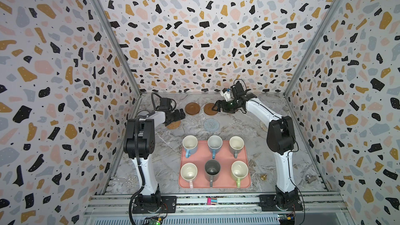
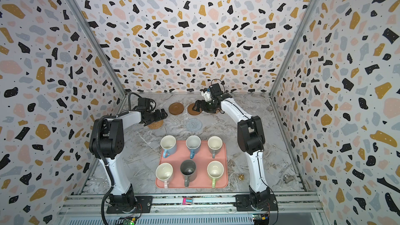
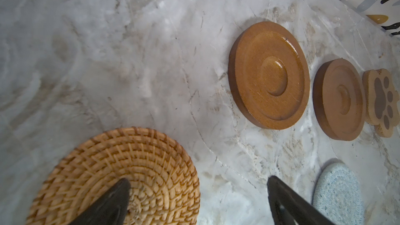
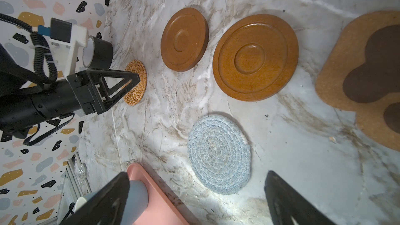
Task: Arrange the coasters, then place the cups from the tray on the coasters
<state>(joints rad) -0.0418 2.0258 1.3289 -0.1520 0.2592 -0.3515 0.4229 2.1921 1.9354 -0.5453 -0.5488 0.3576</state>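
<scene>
Left jaws stand spread wide and hold nothing, hanging low over the rattan coaster. In the left wrist view one finger crosses that coaster and its mate sits over bare worktop, between the rattan and the blue coaster; whether a finger touches the rattan cannot be told. Right jaws are also spread wide and empty, reaching in from the right near the back wall, with their tips over the edge of the right wooden disc in both top views. To the left of that disc, a little apart, lies the left wooden disc. Just beside it on the right lies the paw coaster, hidden under the right arm in the top views. The blue coaster lies alone, between the discs and the tray. A cream coaster peeks out from behind the right arm's elbow. The tray sits flat at the front middle of the worktop, apart from every coaster, and carries six upright mugs in two rows of three, handles toward the front: light blue mug, deeper blue mug and beige mug behind, pink mug, dark grey mug and green mug in front.
</scene>
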